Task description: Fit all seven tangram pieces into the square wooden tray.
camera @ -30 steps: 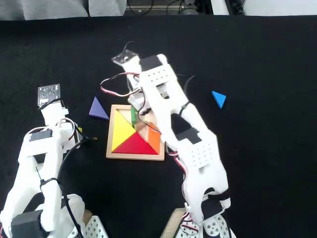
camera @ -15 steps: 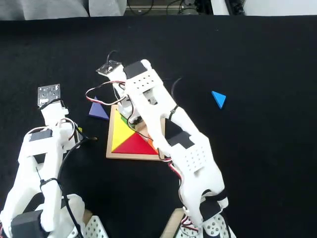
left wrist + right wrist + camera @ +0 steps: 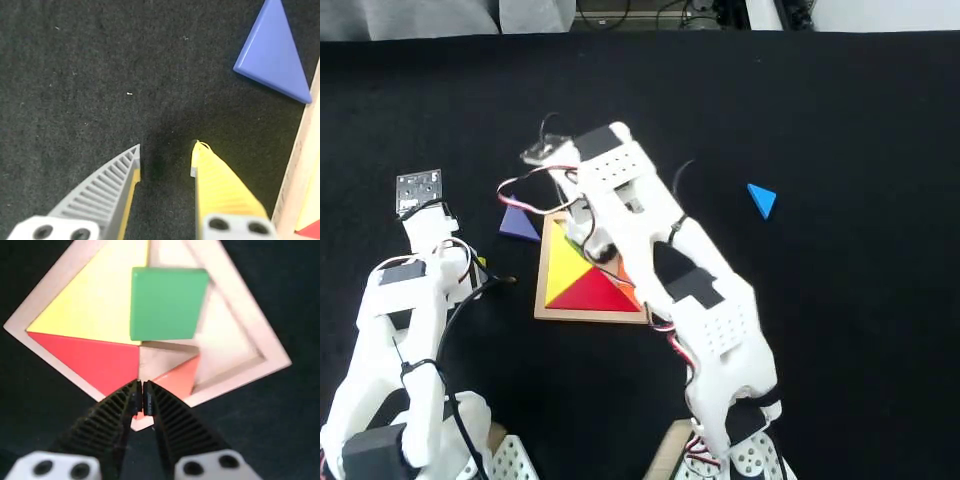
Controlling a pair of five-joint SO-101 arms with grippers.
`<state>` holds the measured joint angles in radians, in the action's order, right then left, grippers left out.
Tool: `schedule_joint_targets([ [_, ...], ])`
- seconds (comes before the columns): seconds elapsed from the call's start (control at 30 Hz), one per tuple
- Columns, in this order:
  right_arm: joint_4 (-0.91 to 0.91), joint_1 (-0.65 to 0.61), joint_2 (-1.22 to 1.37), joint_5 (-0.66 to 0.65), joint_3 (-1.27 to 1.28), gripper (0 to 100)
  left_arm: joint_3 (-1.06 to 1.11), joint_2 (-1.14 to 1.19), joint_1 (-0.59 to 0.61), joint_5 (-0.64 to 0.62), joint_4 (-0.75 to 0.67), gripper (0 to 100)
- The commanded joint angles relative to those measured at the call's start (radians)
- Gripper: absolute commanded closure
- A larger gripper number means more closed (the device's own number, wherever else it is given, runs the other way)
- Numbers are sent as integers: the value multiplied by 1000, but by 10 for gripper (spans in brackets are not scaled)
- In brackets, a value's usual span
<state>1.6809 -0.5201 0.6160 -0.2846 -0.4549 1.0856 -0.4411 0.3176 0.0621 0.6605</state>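
Note:
The square wooden tray (image 3: 542,300) lies mid-table with a yellow triangle (image 3: 565,270) and a red triangle (image 3: 595,294) in it. In the right wrist view the tray (image 3: 235,340) also holds an orange piece (image 3: 177,377) and a green square (image 3: 167,302) lying askew beside the yellow triangle (image 3: 95,305). My right gripper (image 3: 140,387) is shut and empty above the tray's corner. The right arm (image 3: 630,200) covers the tray's far side. My left gripper (image 3: 167,155) stands open over bare cloth, left of the tray's edge (image 3: 300,165). A dark blue triangle (image 3: 275,55) lies ahead of it.
A small light blue triangle (image 3: 761,199) lies alone far to the right. The dark blue triangle (image 3: 518,222) sits just off the tray's far left corner. Black cloth covers the table, with free room at the right and the front.
The right arm has drawn back a little over the tray. The left arm has kept still.

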Motion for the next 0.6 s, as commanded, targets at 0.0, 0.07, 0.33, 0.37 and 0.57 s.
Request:
schedule_joint_targets([
  [0.0,-115,17,-84,-3,-54,988,-13,-6,5,-11,-18,830],
  [0.07,-207,15,-76,-3,-64,988,-13,-6,5,-11,-18,830],
  [0.33,-258,-20,54,-3,-107,988,-13,-5,5,-11,-18,830],
  [0.37,-247,-25,67,-3,-113,988,-13,-5,5,-11,-18,830],
  [0.57,-198,14,99,-9,-122,988,-13,-5,5,-11,-18,830],
])
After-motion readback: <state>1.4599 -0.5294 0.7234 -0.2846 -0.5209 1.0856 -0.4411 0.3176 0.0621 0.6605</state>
